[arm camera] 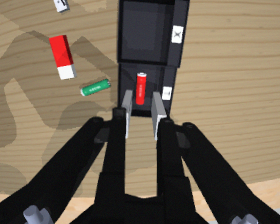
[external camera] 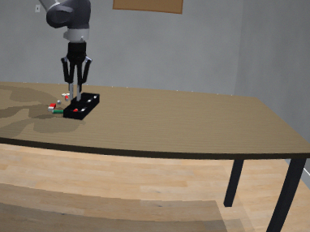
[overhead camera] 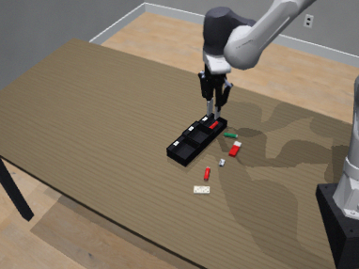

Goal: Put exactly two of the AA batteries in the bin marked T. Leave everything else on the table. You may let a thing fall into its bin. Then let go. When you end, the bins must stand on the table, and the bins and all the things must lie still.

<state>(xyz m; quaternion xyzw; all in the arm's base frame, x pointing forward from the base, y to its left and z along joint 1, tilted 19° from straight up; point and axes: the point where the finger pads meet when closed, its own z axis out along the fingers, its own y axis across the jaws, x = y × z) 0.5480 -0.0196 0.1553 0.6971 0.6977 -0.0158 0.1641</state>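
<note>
- Near the middle of the bench [overhead camera: 94,103], a row of black bins [overhead camera: 188,147] stands well away from every edge, with wide bare wood towards the left and front sides.
- Above the end bin of that row hangs the end effector [overhead camera: 215,107], fingers pointing straight down; the grey arm [overhead camera: 263,28] reaches in from the base [overhead camera: 345,235] at the right corner.
- Its fingers stand apart with a clear gap, and nothing is held between them; the end effector is open.
- Below it, one red AA battery [arm camera: 141,88] lies inside the end bin, lengthwise along the row; the white label [arm camera: 166,93] on that bin's wall is too small to read.
- Next in the row, the two other bins show dark insides, each with its own white label.
- Beside the end bin, a green cylinder [overhead camera: 230,134] lies on the wood, just apart from the bin wall.
- Further out lie a red and white block [overhead camera: 235,149] and a small grey piece [overhead camera: 222,162].
- Towards the front, a second red AA battery [overhead camera: 207,172] lies alone, and a white tile [overhead camera: 201,189] sits near it.
- Dark arm shadows cover the wood right of these things.
</note>
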